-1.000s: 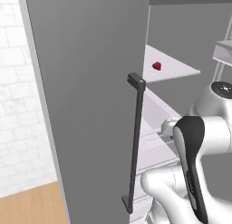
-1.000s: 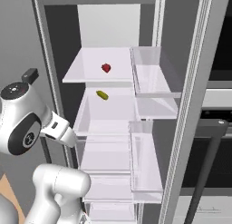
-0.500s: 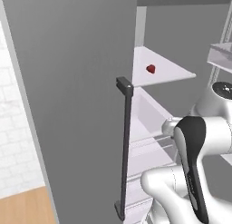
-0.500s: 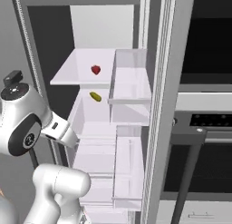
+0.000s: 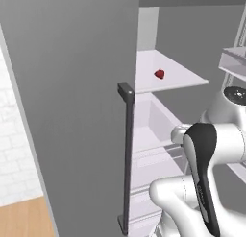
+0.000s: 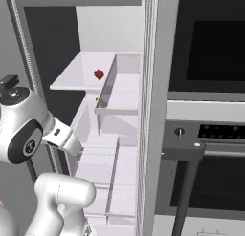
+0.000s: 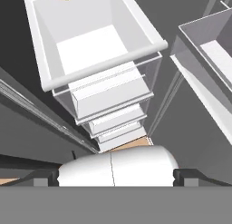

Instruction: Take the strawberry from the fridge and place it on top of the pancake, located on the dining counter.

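One strawberry (image 5: 159,74) is sitting on the upper white shelf (image 5: 185,77) of the open fridge (image 6: 119,149), above the clear drawers (image 7: 104,87) we are facing with our end effector (image 7: 115,173) spread wide and gripping nothing.

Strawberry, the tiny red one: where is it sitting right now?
The tiny red strawberry lies on the fridge's upper white shelf, in both base views, above the clear drawers.

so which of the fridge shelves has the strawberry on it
The top white shelf: the small red strawberry sits on its flat surface, inside the open fridge. The level below it is a deeper white bin with no red berry showing.
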Available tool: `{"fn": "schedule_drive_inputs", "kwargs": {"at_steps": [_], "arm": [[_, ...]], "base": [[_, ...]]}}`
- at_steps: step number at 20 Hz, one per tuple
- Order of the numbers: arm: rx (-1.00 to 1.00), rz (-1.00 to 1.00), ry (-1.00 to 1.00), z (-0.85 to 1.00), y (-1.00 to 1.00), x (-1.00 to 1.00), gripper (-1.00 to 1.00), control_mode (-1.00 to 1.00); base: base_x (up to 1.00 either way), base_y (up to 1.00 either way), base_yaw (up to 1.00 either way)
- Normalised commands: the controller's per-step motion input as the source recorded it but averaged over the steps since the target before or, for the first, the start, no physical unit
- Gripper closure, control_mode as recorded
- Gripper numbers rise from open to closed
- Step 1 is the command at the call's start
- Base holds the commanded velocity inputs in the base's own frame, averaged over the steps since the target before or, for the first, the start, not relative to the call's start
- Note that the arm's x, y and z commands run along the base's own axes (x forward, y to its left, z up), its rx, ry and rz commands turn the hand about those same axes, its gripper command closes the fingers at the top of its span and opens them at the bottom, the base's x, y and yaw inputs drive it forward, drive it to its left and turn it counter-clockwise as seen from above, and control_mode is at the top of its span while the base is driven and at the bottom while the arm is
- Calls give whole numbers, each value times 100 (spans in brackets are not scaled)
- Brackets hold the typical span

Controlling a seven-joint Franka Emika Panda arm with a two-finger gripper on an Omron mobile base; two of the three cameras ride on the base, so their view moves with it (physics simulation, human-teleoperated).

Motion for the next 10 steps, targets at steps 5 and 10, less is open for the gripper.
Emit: {"fn": "schedule_drive_inputs", "kwargs": {"at_steps": [5,10], "arm": [[0,0,0,0,0,0,-100,100],[0,0,0,0,0,0,-100,100]], "base": [[4,-35,5],[19,0,1]]}}
